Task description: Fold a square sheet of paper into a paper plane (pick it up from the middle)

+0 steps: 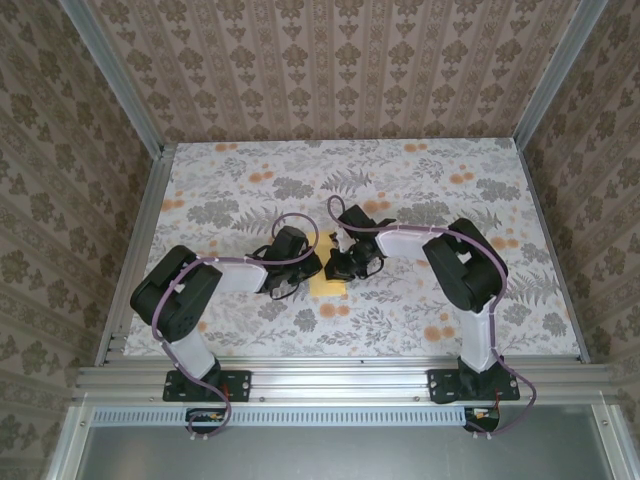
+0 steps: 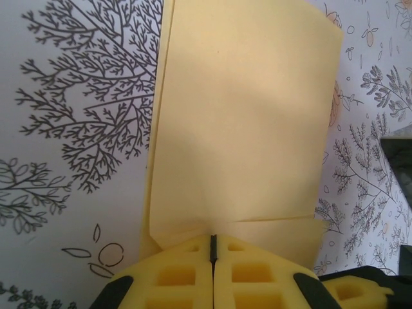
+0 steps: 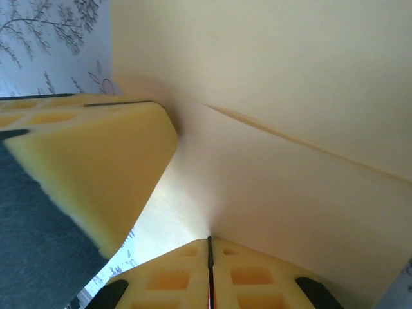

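Observation:
The yellow sheet of paper (image 2: pixel 244 122) is folded over on itself, with a crease running off to the right from my left fingertips. In the top view just a small patch of the paper (image 1: pixel 326 286) peeks out between the two wrists at mid-table. My left gripper (image 2: pixel 213 238) is shut, its yellow pads pinching the paper's near edge. My right gripper (image 3: pixel 209 239) is also shut on the paper (image 3: pixel 290 129), which lies nearly flat in front of it. The left gripper's pad (image 3: pixel 96 161) presses on the same sheet close by. In the top view the left gripper (image 1: pixel 305 276) and right gripper (image 1: pixel 342 268) almost touch.
The tablecloth (image 1: pixel 420 190) is white with grey leaves and small orange flower prints (image 1: pixel 438 330). Patterned walls close in the back and sides. An aluminium rail (image 1: pixel 340 380) runs along the near edge by the arm bases.

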You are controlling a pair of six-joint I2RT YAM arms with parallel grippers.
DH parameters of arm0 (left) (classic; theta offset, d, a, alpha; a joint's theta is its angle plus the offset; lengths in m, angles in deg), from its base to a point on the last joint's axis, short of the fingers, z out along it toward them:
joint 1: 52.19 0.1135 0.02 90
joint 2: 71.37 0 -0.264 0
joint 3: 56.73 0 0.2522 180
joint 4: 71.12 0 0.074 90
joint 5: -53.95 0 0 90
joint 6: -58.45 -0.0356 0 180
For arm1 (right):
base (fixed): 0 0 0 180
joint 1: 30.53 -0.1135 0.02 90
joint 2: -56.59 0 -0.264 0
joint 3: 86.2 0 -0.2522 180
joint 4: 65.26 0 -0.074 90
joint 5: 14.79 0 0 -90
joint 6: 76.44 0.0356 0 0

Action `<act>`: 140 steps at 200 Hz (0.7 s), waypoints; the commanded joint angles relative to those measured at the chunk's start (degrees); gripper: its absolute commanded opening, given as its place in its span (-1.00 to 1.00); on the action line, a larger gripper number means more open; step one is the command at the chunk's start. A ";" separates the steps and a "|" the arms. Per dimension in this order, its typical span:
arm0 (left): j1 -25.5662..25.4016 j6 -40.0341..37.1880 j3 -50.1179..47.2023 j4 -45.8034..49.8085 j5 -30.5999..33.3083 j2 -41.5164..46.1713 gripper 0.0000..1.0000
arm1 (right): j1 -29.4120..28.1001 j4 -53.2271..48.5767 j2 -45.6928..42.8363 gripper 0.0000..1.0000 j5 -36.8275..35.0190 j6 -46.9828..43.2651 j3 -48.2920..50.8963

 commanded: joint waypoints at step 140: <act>0.35 0.28 -1.66 4.84 0.57 -4.35 -0.87 | 5.55 -6.03 -16.54 -0.80 1.71 -5.22 20.86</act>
